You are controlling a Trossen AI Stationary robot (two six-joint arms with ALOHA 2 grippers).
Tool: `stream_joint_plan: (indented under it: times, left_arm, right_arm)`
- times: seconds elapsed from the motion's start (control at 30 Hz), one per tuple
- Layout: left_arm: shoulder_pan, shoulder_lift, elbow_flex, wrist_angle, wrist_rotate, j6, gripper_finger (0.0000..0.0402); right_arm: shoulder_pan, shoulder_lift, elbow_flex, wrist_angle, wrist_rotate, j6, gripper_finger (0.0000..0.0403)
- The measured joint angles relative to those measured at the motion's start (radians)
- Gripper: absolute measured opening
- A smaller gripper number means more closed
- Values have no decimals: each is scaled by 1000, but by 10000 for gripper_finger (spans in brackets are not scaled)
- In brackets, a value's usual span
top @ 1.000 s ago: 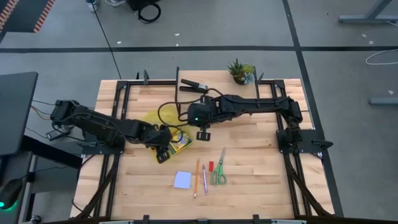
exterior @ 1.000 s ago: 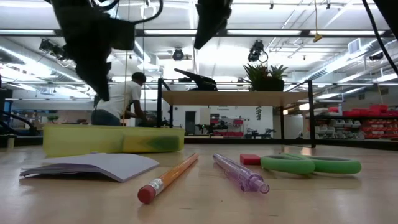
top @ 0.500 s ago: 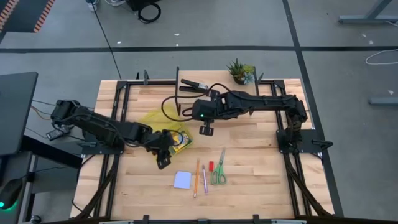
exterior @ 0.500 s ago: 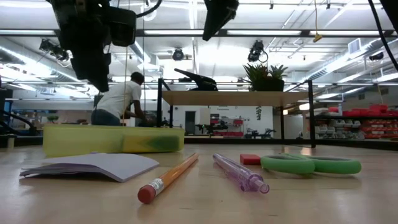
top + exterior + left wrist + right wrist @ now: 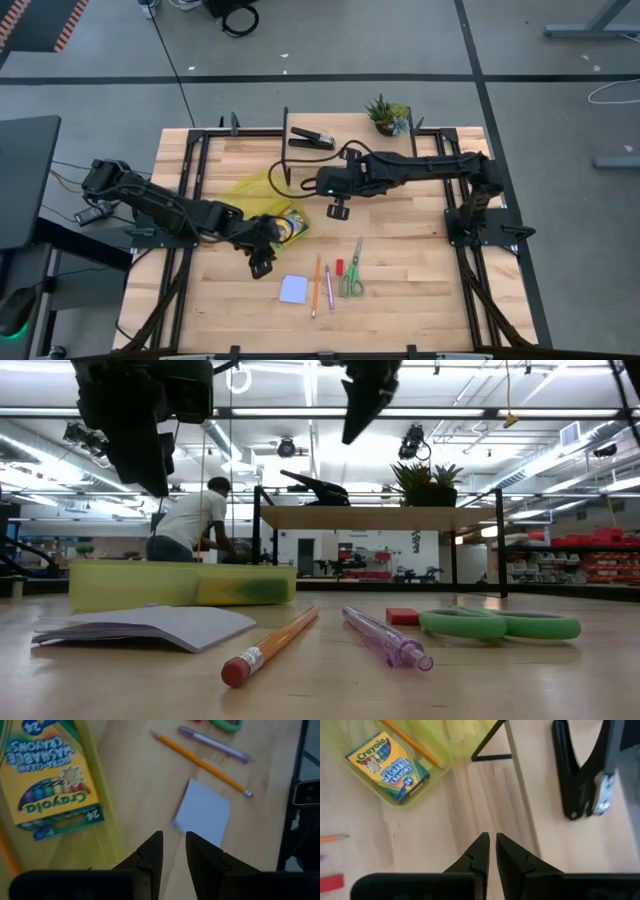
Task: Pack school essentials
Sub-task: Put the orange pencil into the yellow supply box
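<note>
A yellow see-through pouch (image 5: pixel 258 198) lies left of centre, with the crayon box (image 5: pixel 291 228) and an orange pencil (image 5: pixel 412 745) inside it. Toward the near edge lie the pale blue notepad (image 5: pixel 293 289), another orange pencil (image 5: pixel 316 285), the pink pen (image 5: pixel 328 288), the red eraser (image 5: pixel 339 266) and the green-handled scissors (image 5: pixel 351 276). My left gripper (image 5: pixel 262 264) hovers between pouch and notepad, its fingers a little apart with nothing between them (image 5: pixel 174 845). My right gripper (image 5: pixel 338 210) hangs shut and empty above the table's middle (image 5: pixel 492 842).
A black stapler (image 5: pixel 312 137) and a small potted plant (image 5: pixel 385 113) stand at the far edge. A black metal frame (image 5: pixel 284 140) borders the table. A person shows in the room behind (image 5: pixel 195 520). Bare wood lies right of the scissors.
My left gripper has drawn away from the pouch toward the near edge, and has tipped a little. My right gripper has pulled back toward the right edge. The pouch and the loose things have kept still.
</note>
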Motion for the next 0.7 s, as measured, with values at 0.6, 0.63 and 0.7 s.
stream_joint_plan:
  times: [0.6, 0.63, 0.7]
  left_arm:
    - [-18, 4, 0, 266, -204, 3, 102]
    - [-15, 12, 0, 287, -234, -29, 103]
    - [-8, 24, -1, 301, -257, -84, 103]
  right_arm:
    - [15, -629, -768, 282, 8, 355, 39]
    - [15, -661, -795, 286, 8, 355, 39]
    - [15, -719, -838, 297, 8, 355, 39]
